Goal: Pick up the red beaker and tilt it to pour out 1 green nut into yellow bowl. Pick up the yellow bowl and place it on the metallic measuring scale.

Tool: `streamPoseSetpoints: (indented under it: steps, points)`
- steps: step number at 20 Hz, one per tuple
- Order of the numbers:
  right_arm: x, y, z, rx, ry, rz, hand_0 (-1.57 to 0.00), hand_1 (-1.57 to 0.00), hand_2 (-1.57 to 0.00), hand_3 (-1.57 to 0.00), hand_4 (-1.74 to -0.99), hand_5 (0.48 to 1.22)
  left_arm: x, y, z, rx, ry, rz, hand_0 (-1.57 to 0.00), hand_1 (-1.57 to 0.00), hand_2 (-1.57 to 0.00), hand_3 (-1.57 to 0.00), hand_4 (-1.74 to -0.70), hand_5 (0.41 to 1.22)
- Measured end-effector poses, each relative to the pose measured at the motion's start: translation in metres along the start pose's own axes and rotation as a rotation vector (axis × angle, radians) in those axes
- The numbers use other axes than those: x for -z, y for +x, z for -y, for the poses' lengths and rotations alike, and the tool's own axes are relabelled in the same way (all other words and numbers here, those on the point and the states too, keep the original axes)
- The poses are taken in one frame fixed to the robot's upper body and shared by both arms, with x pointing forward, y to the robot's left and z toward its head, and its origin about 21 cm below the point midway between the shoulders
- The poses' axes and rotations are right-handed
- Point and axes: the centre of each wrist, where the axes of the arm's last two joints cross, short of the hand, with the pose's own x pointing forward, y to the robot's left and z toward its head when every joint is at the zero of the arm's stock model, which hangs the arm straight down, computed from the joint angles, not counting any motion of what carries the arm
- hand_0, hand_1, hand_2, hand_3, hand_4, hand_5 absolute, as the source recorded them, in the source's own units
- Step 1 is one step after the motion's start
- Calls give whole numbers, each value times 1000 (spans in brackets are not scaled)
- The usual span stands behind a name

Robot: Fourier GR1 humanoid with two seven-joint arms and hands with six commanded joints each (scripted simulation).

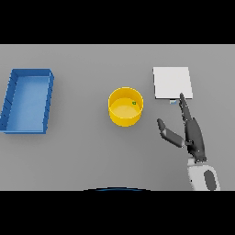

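Right robot hand (pixel 193 134) open, fingers straight, fingertip touching scale (pixel 171 82) edge

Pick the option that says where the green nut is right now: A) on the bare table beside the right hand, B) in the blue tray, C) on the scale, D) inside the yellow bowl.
D: the green nut lies inside the yellow bowl, near its far right wall, apart from the blue tray and the scale.

The bowl (pixel 125 107) sits mid-bench (pixel 82 156) with a nut (pixel 134 103) inside; tray (pixel 27 101) at far left, scale (pixel 172 83) right and behind.
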Motion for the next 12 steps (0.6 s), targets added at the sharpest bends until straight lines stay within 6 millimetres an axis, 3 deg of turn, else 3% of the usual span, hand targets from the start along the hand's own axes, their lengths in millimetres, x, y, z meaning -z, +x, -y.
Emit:
streamPoseSetpoints:
  steps: [3,6,10,12]
  points:
    - [-1,2,-2,-9,10,0,1,1,1,1,-1206,657,-26,-34,19,-52,12,-94,-1571,-1571,-1571,-1450,-1741,1221]
    - [0,2,-5,-13,11,-14,1,1,1,1,-1217,664,-52,-56,36,-89,-1,-151,-1571,-1571,-1571,-1449,-1741,1221]
    - [-1,1,-2,-10,13,-8,1,1,1,1,-1217,666,-74,-69,62,-135,-23,-214,-1571,-1571,-1571,-1509,-1741,1221]
    - [0,2,-1,-3,16,4,1,1,1,1,-1214,666,-81,-75,64,-137,-24,-232,-1571,-1571,-1571,-1531,-1741,1166]
